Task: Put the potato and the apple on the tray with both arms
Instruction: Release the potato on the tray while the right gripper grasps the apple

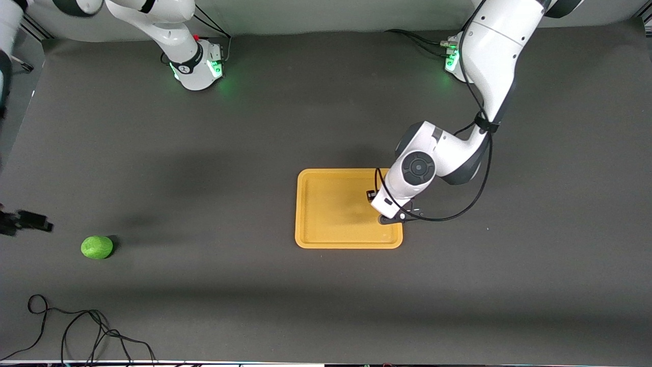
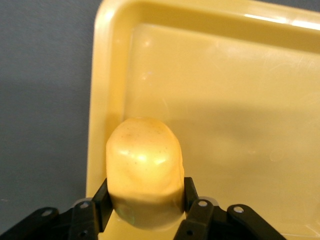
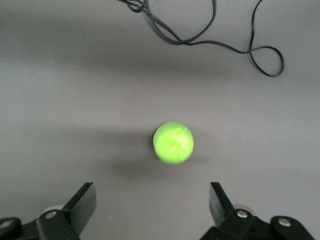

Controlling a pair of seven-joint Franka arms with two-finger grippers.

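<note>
Left gripper (image 2: 145,210) of mine is clamped on the small lumpy yellow-orange potato (image 2: 144,170), hanging over the flat rectangular yellow-orange plastic tray (image 1: 333,239), at the corner toward the left arm's end and close to the rim. Fingers (image 2: 102,200) pinch the potato from both sides; wrist view shows tray floor right under it.

Right gripper (image 3: 152,205) is spread wide, nothing in it, over bare dark table w/ the small round bright green apple (image 3: 173,143) just ahead of the fingertips, not yet between them. Front view puts the apple (image 1: 97,247) at the right arm's end of the table, well apart from the tray.

Step in hand, as I judge it: potato drop-off, plus lining up on the apple. Next I'd need to lower the potato, let go, then bring the right side fwd so the apple sits centred before closing. Apple is round, could roll if nudged.
</note>
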